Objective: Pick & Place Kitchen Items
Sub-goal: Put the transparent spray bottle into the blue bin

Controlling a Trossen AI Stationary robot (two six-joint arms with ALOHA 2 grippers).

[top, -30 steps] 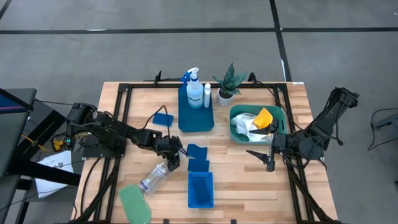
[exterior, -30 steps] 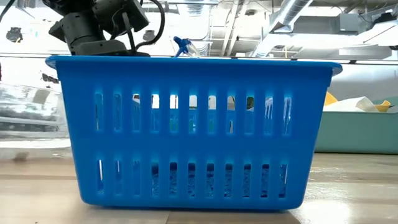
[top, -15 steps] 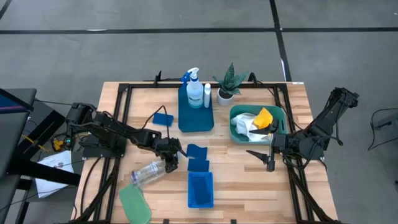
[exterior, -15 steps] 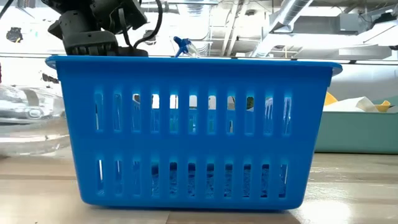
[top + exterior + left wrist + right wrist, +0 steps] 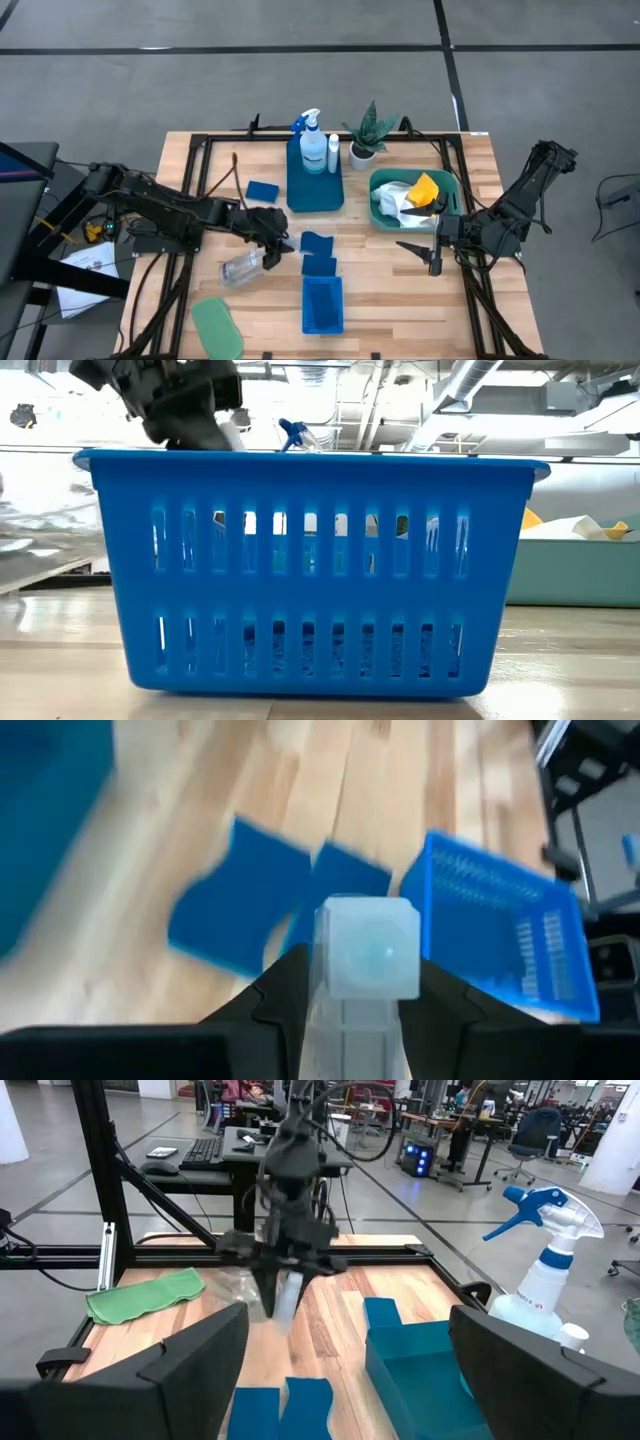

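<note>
My left gripper is shut on a clear plastic bottle over the table's left middle. The bottle's white cap shows between the fingers in the left wrist view. Two blue sponges lie on the table just right of it, and a third sponge lies farther back. A green cloth lies flat at the near left edge. My right gripper hangs open in the air at the right, with nothing between its fingers. My left gripper pinches the bottle at the neck, just behind the white cap, between its two fingers. The fingers come from the table's left, slanting down. The bottle's body trails back under the wrist; whether its base touches the table I cannot tell.
A blue slotted basket stands near the front middle. A blue tray at the back holds a spray bottle and a white bottle. A potted plant stands beside it. A teal tub holds white and yellow cloths.
My left gripper has risen with the bottle's cap end. The bottle lay slanting toward the near left corner; it has swung round to lie nearly left to right, cap end raised. My right arm has kept still.
</note>
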